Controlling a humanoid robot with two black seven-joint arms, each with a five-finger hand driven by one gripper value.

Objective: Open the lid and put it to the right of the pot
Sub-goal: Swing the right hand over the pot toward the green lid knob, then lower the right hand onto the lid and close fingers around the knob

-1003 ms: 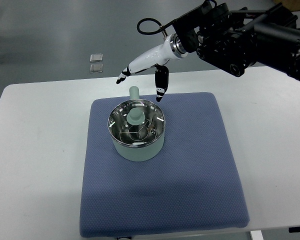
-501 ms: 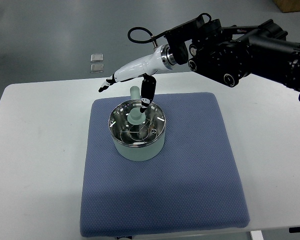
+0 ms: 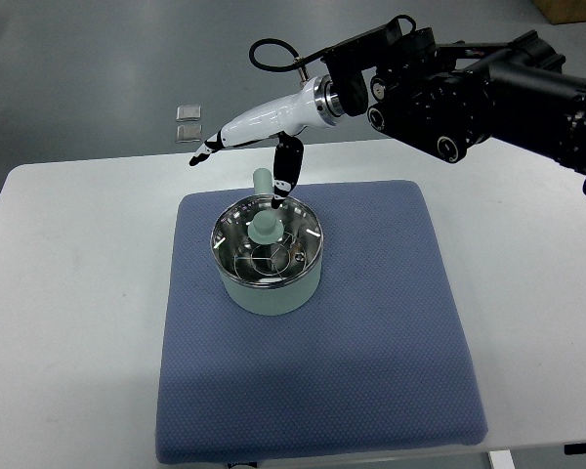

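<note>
Mat (image 3: 391, 322) right of pot (image 3: 269, 256) — bare, unobstructed.

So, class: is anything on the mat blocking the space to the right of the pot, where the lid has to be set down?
Nothing visible. The lid still sits on the pot, and the blue mat right of it is bare. The right hand hovers above the knob.

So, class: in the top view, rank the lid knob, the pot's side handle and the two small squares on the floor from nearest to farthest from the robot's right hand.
1. and 2. Pot's side handle beside the thumb, and lid knob just below it: too close to call from the right hand.
3. Two small squares, on the floor beyond the table, up-left: farthest.
</note>
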